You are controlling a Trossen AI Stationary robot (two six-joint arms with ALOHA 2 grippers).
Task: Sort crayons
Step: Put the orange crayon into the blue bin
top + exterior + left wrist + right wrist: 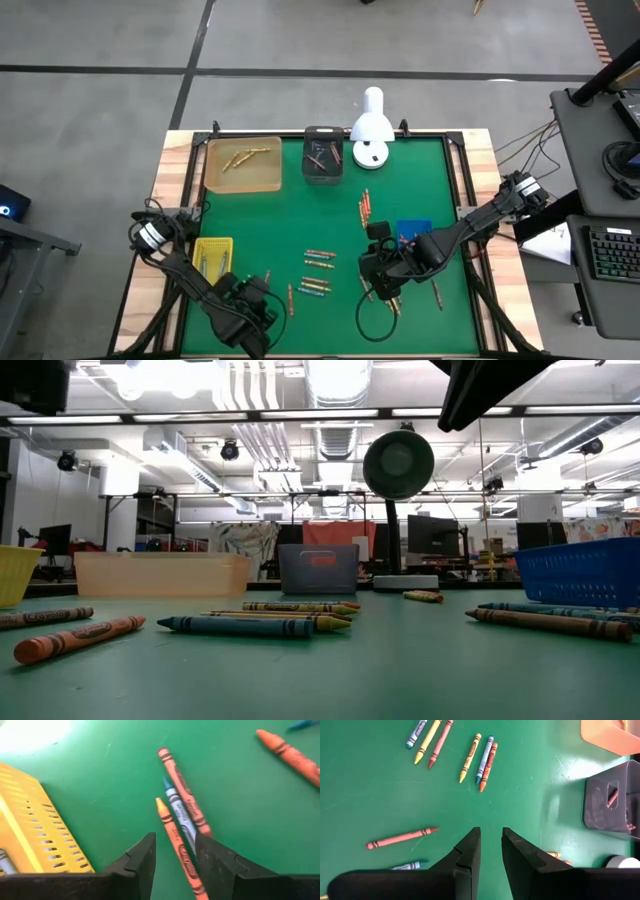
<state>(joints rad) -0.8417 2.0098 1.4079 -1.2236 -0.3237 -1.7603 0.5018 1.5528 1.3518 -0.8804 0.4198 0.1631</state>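
Dark left gripper parted, straddling crayons.

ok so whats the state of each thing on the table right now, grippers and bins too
left gripper: open, empty, low over three loose crayons beside the yellow basket
right gripper: narrow gap, holding nothing, above the green mat
yellow basket: upright, crayons inside
orange tray: upright, a few yellowish crayons inside
grey bin: upright, reddish crayons inside
blue basket: upright, reddish crayons inside
loose crayons: lying flat, unsorted on the mat
white lamp: standing at the far edge
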